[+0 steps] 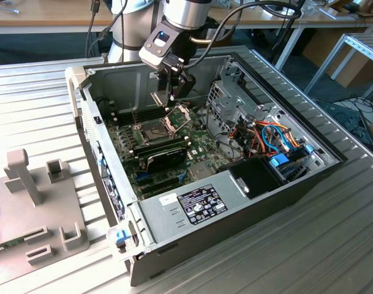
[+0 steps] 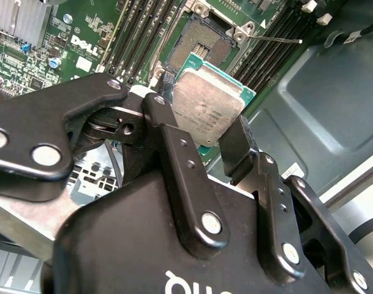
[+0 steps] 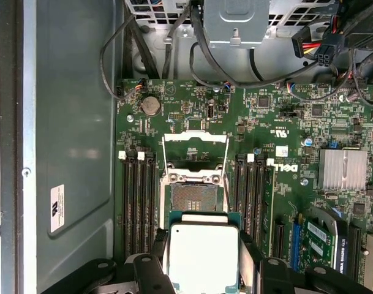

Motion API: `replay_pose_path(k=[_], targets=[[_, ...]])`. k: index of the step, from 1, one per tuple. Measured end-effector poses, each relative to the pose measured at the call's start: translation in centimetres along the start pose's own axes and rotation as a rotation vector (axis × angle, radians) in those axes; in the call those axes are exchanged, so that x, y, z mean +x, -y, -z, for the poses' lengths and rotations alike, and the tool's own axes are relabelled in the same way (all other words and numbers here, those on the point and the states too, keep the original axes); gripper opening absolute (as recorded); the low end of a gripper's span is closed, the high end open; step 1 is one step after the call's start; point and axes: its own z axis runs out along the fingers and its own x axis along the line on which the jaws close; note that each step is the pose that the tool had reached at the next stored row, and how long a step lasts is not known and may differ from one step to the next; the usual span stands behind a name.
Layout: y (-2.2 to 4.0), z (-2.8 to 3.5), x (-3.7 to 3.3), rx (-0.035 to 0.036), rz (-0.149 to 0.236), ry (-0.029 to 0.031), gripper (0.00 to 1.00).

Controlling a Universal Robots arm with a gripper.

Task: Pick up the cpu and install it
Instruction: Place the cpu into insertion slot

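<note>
Two fingers [image 2: 174, 147] of the gripper [image 1: 166, 96] clamp the cpu [image 2: 207, 110] by its edges, at the upper centre of the exterior view. The cpu hangs above the open socket [image 3: 192, 199] on the motherboard [image 3: 284, 116].

The ribbed metal counter [image 1: 333, 245] carries an open computer case [image 1: 266, 209], which lies flat across the middle of the exterior view. At about eight o'clock from the case, a flat grey fixture plate [image 1: 51, 208] with upright blocks rests on the same counter.

arm [image 1: 185, 15] tilted downward, gripper [image 2: 201, 131] seemingly clamping cpu [image 2: 206, 101]
</note>
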Motion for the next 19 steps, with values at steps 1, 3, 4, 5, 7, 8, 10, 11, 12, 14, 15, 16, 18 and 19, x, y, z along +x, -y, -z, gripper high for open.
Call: replay_pose_path(k=[1, 3, 4, 5, 7, 8, 10, 11, 12, 14, 15, 16, 18, 19], targets=[[0.0, 0.0, 0.0, 0.0, 0.0, 0.0, 0.55], [0.0, -0.01, 0.0, 0.0, 0.0, 0.0, 0.55], [0.0, -0.06, 0.0, -0.0002, 0.0, -0.0003, 0.55], [0.0, -0.11, 0.0, -0.0002, 0.0, -0.0003, 0.55], [-0.01, -0.2, 0.0, 0.0001, 0.0, 0.0001, 0.55], [0.0, -0.2, -0.01, 0.0001, 0.0, 0.0002, 0.55], [-0.01, -0.22, -0.01, 0.0, 0.0, 0.0, 0.55], [-0.01, -0.22, -0.01, 0.0, 0.0, 0.0, 0.55], [-0.01, -0.23, -0.01, 0.0, 0.0, 0.0, 0.55], [-0.01, -0.48, -0.01, -0.0001, 0.0, 0.0, 0.55], [-0.02, -0.67, -0.02, 0.0, 0.0, -0.0001, 0.55], [-0.03, -0.85, -0.02, -0.0001, 0.0, -0.0001, 0.55], [-0.04, -1.41, -0.04, 0.0, 0.0, 0.0003, 0.55], [-0.04, -1.6, -0.04, 0.0, 0.0, 0.0003, 0.55]])
